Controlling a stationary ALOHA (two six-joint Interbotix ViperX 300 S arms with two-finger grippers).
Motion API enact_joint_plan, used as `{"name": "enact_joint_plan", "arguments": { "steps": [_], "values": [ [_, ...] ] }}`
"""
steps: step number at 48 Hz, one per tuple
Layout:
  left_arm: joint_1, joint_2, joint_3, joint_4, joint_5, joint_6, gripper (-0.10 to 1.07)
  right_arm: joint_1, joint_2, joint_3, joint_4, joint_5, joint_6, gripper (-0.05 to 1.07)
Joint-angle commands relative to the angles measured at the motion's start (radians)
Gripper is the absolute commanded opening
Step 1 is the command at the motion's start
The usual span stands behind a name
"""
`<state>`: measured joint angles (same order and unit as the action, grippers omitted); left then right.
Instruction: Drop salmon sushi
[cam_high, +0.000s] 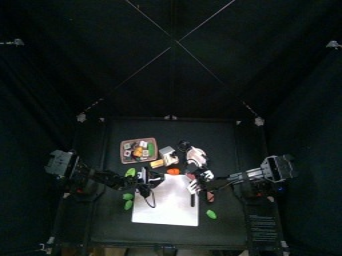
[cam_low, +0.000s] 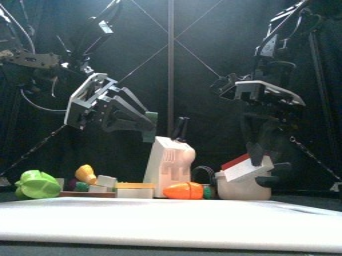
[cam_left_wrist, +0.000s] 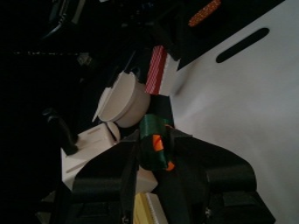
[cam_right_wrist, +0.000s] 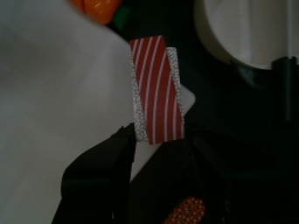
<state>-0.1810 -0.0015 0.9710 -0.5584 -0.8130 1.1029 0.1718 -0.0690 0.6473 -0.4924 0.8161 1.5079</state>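
The right gripper (cam_right_wrist: 156, 136) has hold of the salmon sushi (cam_right_wrist: 156, 87); its jaws stand wide, yet each presses a side of the piece at its near end, so the red-and-white striped top sticks out past the fingertips; seen from the bench's front edge, the sushi (cam_low: 238, 172) hangs low and tilted in that gripper (cam_low: 254, 175), red side up, just right of an orange carrot (cam_low: 185, 190) and close above the bench (cam_low: 171, 225); from overhead this puts it by the right edge of the white board (cam_high: 167, 208), towards the board's back corner

The left gripper (cam_low: 134, 120) is raised over the bench's left half, its jaws spread; from its own wrist a narrow green and orange thing (cam_left_wrist: 152, 150) shows in the gap between them, filling the gap and held between the jaws

A white block-shaped thing (cam_low: 170, 160) stands behind the carrot, between the two grippers; a leafy green toy (cam_low: 40, 183) lies near the bench's left edge with a small yellow piece (cam_low: 84, 172) just beside it; a dark tray (cam_high: 138, 150) holding several small pieces sits behind the board, towards the bench's back-left corner; another green piece (cam_high: 211, 213) lies just off the board's right edge, near the front
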Motion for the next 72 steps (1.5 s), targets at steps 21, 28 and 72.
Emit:
{"name": "enact_joint_plan", "arguments": {
  "steps": [21, 28, 72],
  "values": [
    [-0.008, -0.100, 0.040, -0.169, -0.127, -0.005, 0.71, 0.103, 0.086, -0.012, -0.118, 0.012, 0.440, 0.39],
    [-0.009, -0.132, 0.051, -0.229, -0.137, -0.005, 0.71, 0.133, 0.126, -0.038, -0.137, 0.043, 0.545, 0.40],
    [-0.009, -0.149, 0.077, -0.252, -0.137, -0.005, 0.71, 0.198, 0.371, -0.350, -0.258, -0.018, 0.635, 0.41]
  ]
}}
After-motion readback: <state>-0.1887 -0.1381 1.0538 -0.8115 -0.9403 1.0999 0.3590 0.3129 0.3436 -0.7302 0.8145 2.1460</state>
